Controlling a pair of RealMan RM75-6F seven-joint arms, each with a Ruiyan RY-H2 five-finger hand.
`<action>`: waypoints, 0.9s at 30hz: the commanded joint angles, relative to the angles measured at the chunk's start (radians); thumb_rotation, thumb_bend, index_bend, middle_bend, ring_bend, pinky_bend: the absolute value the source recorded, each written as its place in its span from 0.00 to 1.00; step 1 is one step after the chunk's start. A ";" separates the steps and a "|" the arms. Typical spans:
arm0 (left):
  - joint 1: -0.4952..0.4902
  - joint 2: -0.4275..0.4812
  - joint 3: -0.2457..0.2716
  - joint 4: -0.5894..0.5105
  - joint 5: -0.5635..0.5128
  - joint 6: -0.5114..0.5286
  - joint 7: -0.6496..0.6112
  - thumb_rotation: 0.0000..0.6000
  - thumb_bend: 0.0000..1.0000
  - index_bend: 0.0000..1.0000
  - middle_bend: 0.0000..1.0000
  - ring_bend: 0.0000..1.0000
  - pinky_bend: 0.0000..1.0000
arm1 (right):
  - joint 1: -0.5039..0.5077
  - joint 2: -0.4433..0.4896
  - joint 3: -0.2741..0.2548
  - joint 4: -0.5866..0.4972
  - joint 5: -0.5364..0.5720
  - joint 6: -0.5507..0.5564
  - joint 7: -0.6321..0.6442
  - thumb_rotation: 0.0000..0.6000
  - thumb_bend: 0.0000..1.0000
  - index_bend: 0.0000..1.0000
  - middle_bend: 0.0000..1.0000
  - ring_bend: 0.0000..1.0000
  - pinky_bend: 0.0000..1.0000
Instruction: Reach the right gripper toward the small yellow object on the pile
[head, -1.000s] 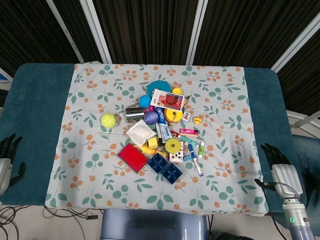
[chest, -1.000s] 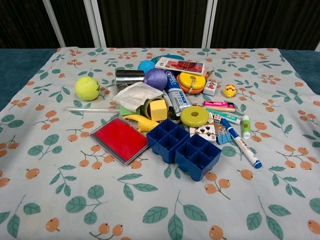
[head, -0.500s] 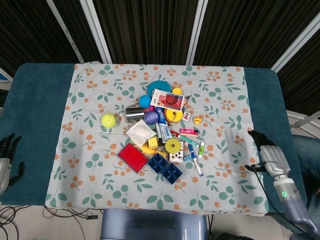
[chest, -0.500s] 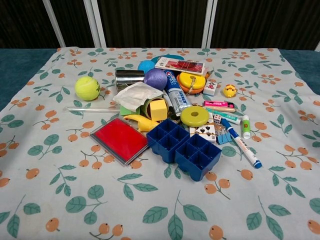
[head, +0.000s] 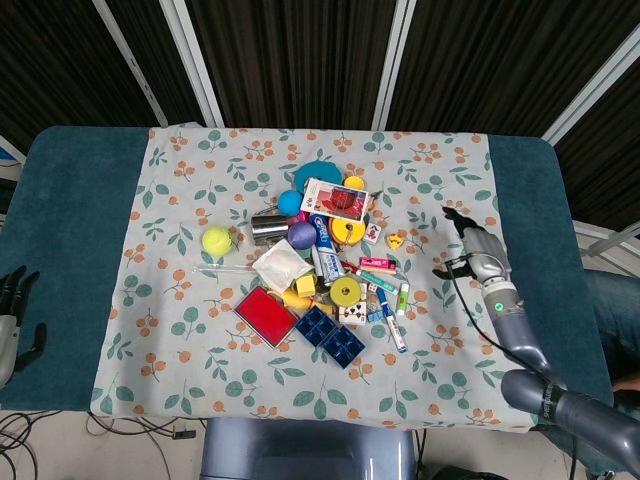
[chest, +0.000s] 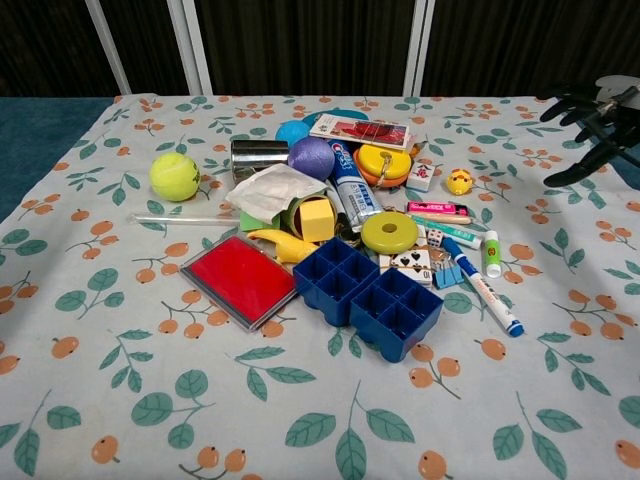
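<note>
The small yellow object (head: 397, 240) lies on the floral cloth at the pile's right edge, and the chest view shows it (chest: 459, 181) beside a white block. My right hand (head: 473, 243) hovers over the cloth to its right, fingers spread and holding nothing. In the chest view that right hand (chest: 590, 125) enters from the right edge, dark fingers pointing left, still well apart from the yellow object. My left hand (head: 12, 315) stays at the table's left edge, empty, with its fingers apart.
The pile holds a blue tray (chest: 368, 297), a red flat case (chest: 238, 278), a yellow disc (chest: 389, 232), markers (chest: 483, 286), a tennis ball (chest: 174, 176) and a metal can (chest: 258, 155). A teal tablecloth (head: 70, 210) borders the floral cloth.
My right hand has travelled from the table's front right corner up and inward toward the pile, and it now shows in the chest view. The left hand has barely moved.
</note>
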 joint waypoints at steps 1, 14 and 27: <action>-0.001 0.000 0.001 0.000 0.002 -0.002 0.001 1.00 0.51 0.05 0.00 0.00 0.04 | 0.024 -0.046 0.018 0.038 0.037 -0.001 0.002 1.00 0.13 0.13 0.20 0.18 0.21; 0.001 -0.001 0.002 -0.002 0.002 0.001 0.003 1.00 0.51 0.05 0.00 0.00 0.04 | 0.082 -0.185 0.012 0.194 0.094 -0.033 -0.044 1.00 0.19 0.18 0.24 0.18 0.21; 0.000 -0.001 0.002 -0.001 0.000 -0.003 0.001 1.00 0.51 0.05 0.00 0.00 0.04 | 0.152 -0.312 0.038 0.357 0.128 -0.040 -0.095 1.00 0.20 0.24 0.31 0.18 0.21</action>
